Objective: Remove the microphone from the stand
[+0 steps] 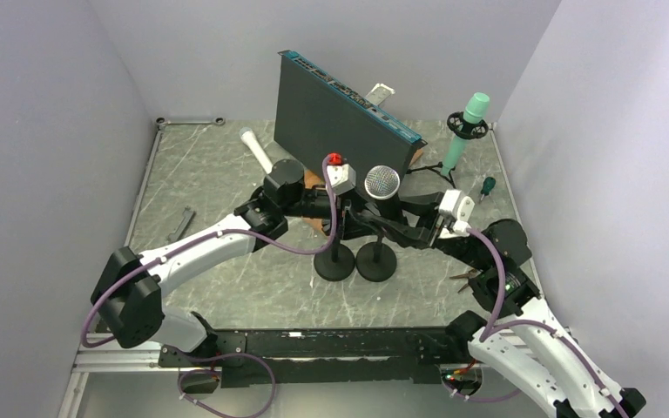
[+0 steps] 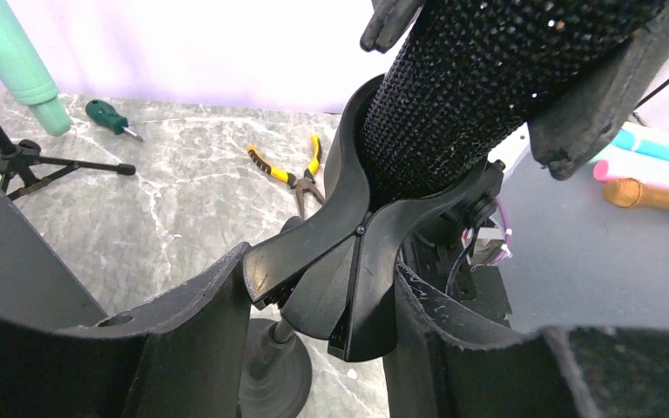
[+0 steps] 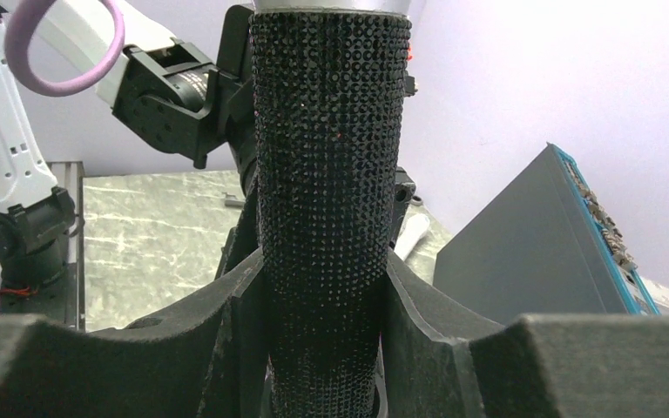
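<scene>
— Microphone (image 3: 327, 218) free yet?
— No. It sat in the stand clip (image 2: 348, 261). Right end effector (image 3: 324, 296) pinched its body; left end effector (image 2: 318, 313) clamped the clip. Pulling it out was left.

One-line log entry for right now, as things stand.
left gripper: shut on stand clip | right gripper: shut on microphone | microphone: seated in stand clip

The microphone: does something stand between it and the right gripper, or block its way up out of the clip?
Nothing visible. The right gripper grips the microphone directly, and open space lies above it. Only the clip, held by the left gripper, cups its lower body.
</scene>
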{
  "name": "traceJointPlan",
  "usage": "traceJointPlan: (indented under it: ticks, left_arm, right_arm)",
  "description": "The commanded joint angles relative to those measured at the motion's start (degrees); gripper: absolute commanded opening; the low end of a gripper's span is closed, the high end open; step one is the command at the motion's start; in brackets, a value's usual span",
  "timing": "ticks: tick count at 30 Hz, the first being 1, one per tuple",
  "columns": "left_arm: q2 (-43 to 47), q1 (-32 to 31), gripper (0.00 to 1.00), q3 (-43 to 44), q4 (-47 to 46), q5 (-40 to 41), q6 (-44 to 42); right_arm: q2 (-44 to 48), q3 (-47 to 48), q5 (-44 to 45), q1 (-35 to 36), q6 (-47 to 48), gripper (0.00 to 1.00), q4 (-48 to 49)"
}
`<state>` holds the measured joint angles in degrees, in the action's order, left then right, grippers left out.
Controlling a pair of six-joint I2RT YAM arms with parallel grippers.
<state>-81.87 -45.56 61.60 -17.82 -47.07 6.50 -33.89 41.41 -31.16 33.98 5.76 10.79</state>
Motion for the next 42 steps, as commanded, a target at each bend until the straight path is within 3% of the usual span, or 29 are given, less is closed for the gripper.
traceJointPlan:
  ticks: [1,7,9,10,12,14,15,17,19,23,24,25,28,36,42]
  left_arm:
    - [1.1,3.6,0.42,-3.7,-1.6,4.3,8.0]
    - [0.3,1.4,0.49,-4.1,-5.5,5.2,9.3]
    - [-0.2,0.4,0.48,-3.7,-6.0,5.6,9.3]
    - [-0.5,0.1,0.43,-3.5,-6.3,5.5,9.6]
    - [-0.8,-0.3,0.24,-3.1,-6.6,6.0,9.9]
    - [-0.7,-0.7,0.13,-2.9,-6.3,7.3,9.9]
    - [-0.4,-1.1,0.09,-2.9,-5.9,8.5,9.5]
    - [0.6,-2.1,0.07,-3.1,-4.7,12.2,8.2]
    - [1.7,-3.2,0.04,-3.3,-3.0,15.9,6.9]
    - [3.7,-5.0,0.00,-4.5,-2.4,22.3,6.1]
    - [4.1,-5.4,0.00,-4.7,-2.3,23.5,6.0]
    - [4.4,-5.7,0.00,-4.9,-2.2,24.4,6.0]
    - [5.2,-6.5,0.00,-5.1,-1.6,26.5,5.7]
    - [6.4,-7.9,0.00,-5.8,-2.1,31.7,6.5]
    - [6.1,-8.8,0.00,-5.9,-2.7,36.9,9.2]
  right_arm:
    - [6.0,-0.2,-3.4,0.9,1.1,0.00,4.3]
    - [6.7,-1.6,3.9,0.9,0.4,0.00,3.7]
    - [6.6,-0.9,5.2,0.9,0.8,0.00,1.6]
    - [6.2,-0.2,6.4,0.9,0.9,0.01,-0.2]
    - [5.7,1.7,9.4,0.9,0.2,0.14,-4.2]
    - [5.4,3.3,12.8,0.9,-2.0,0.37,-8.0]
    - [5.2,4.4,15.2,0.9,-3.3,0.44,-10.1]
    - [4.7,7.1,17.4,0.9,-5.5,0.50,-17.0]
    - [4.0,9.2,20.4,0.9,-9.5,0.63,-23.3]
    - [0.1,14.5,21.6,0.9,-11.9,0.68,-34.0]
    - [-1.1,15.9,22.1,0.9,-12.1,0.72,-35.8]
    - [-2.1,17.9,22.2,0.9,-11.7,0.84,-37.4]
    - [-4.9,22.1,25.0,0.9,-10.8,0.99,-41.0]
    - [-15.6,38.2,33.1,1.2,-10.9,1.00,-52.6]
    - [-19.1,41.7,39.7,3.6,-11.9,0.97,-54.6]
